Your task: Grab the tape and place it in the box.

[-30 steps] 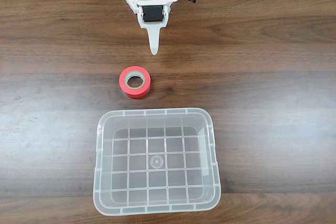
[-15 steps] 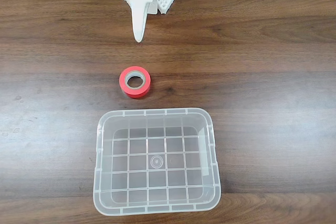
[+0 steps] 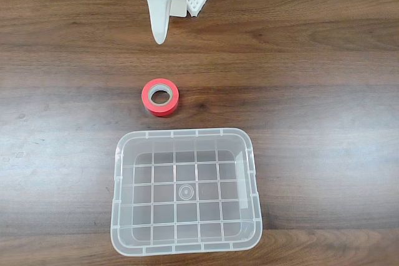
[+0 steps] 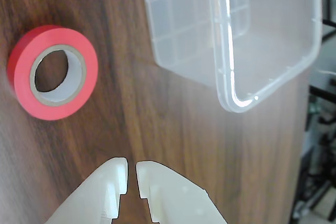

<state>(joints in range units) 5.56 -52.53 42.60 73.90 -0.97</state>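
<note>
Tape on the table, not yet gripped.
Your gripper (image 4: 132, 170) hangs near the tape (image 3: 160, 97), jaws nearly pressed together and empty; the tape lies flat just beside the box (image 3: 186, 135) rim, outside it.
</note>
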